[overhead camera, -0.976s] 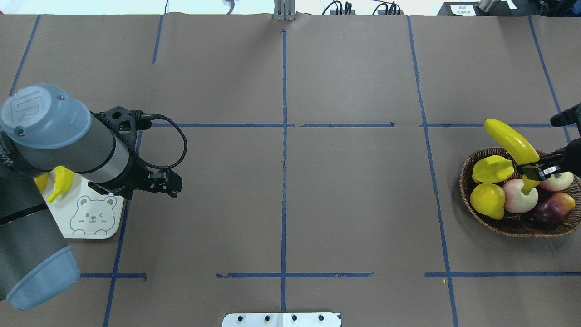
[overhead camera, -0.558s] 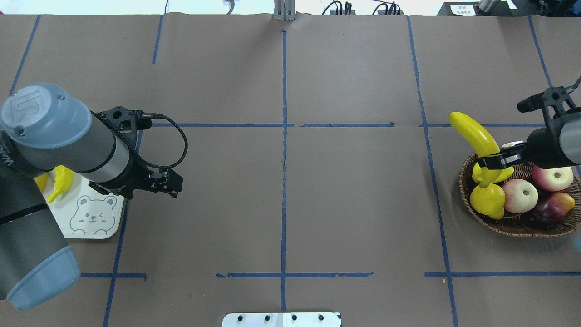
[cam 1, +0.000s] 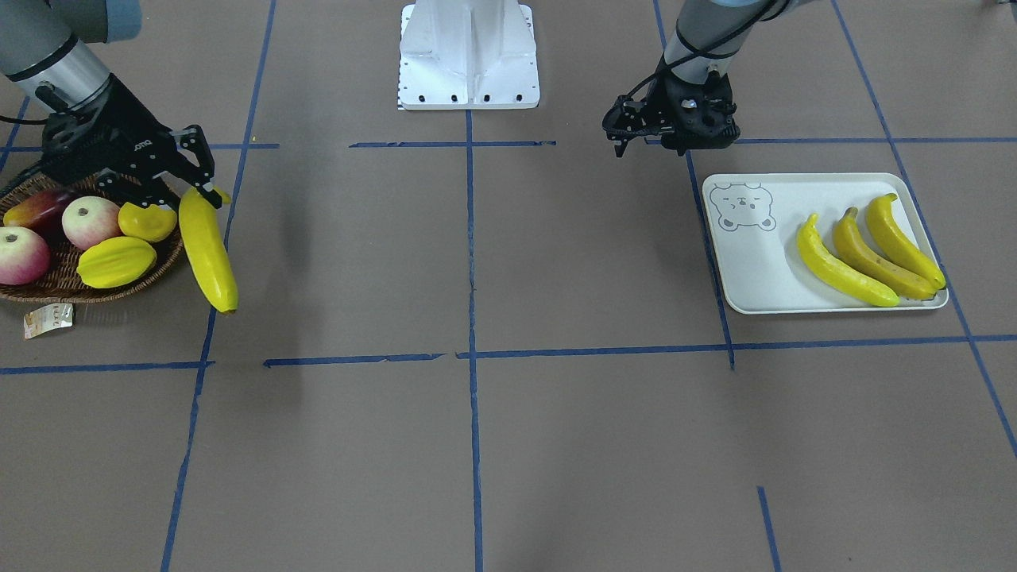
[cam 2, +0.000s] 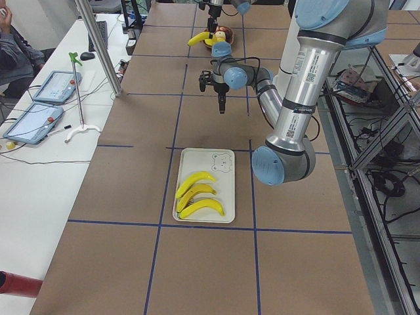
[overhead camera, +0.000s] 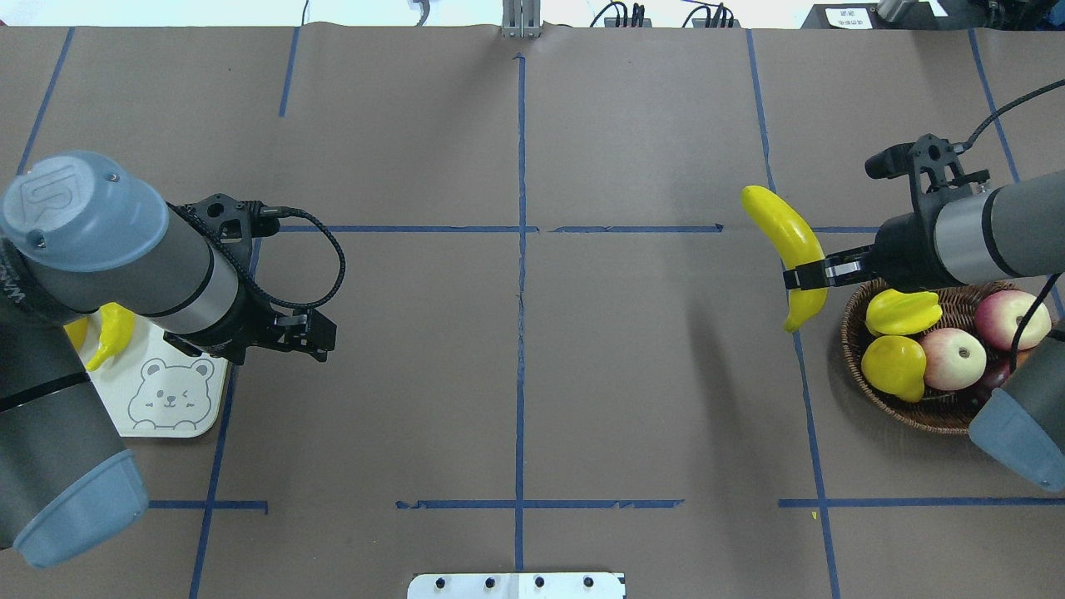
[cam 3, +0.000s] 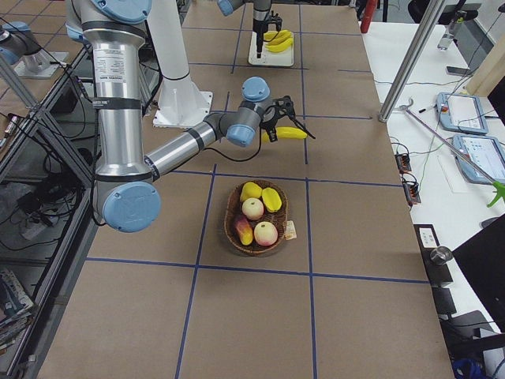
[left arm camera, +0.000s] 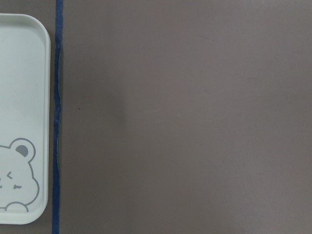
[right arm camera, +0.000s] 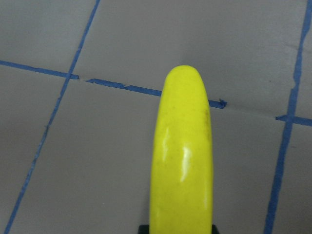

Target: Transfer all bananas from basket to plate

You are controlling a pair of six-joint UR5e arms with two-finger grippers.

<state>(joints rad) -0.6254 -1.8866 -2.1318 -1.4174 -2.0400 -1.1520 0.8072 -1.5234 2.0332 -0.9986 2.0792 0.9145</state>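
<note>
The right hand is clamped around one bright yellow banana near its stem end, with the long blunt end pointing away from the robot (the right wrist view shows it glossy and filling the middle of the frame). This banana is outside the basket, held above the brown surface just beside the basket's rim on the side towards the middle. In the front-facing view it slants down from the hand alongside the wicker.

In the basket lie a ridged starfruit, a lemon, two pink-and-cream apples and a dark red fruit, whose kind I cannot make out. A small paper tag lies by the rim.

At the far end of the surface, the plate carries three bananas lying side by side at the end away from the bear face. The middle one is a darker orange-yellow.

The left hand hovers over bare surface just beside the plate's bear-printed end. Its fingers are apart. The left wrist view shows only the plate's edge and a blue tape line running beside it.
</note>
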